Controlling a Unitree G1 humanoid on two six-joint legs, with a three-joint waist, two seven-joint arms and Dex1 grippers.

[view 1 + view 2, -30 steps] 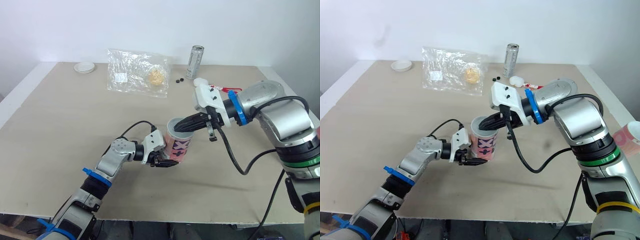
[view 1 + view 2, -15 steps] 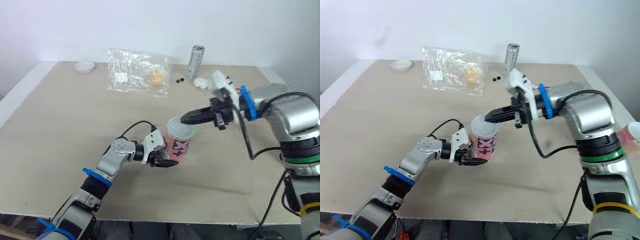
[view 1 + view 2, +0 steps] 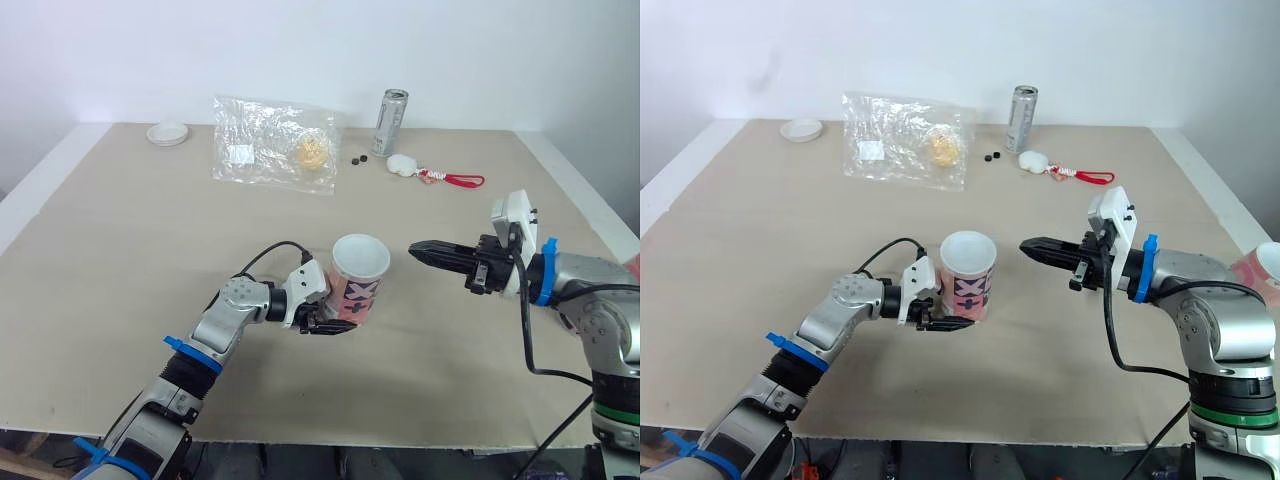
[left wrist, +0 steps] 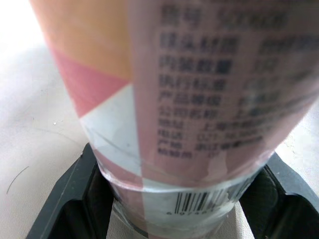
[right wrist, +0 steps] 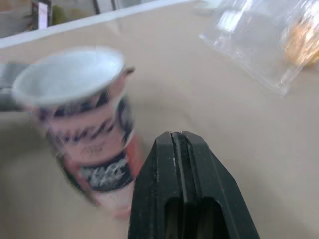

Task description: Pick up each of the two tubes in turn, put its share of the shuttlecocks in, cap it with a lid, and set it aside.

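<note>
The tube (image 3: pixel 355 285) clamped in the left pincer (image 3: pixel 330 322) is printed paper under a glossy film, with a clear shiny band and barcode at its base. Its white top looks smooth and matt. The fingers (image 4: pixel 65 199) gripping it are black matt plastic, slightly grainy, and those of the right pincer (image 3: pixel 420 247) are the same, set on a smooth white plastic mount (image 3: pixel 510 225). Beneath both pincers the table (image 3: pixel 120 230) is a matt beige board, faintly scratched. Well beyond the pincers' tips lie a bag (image 3: pixel 270 145) of clear, crinkled, glinting plastic and a can (image 3: pixel 390 122) of bright metal.
</note>
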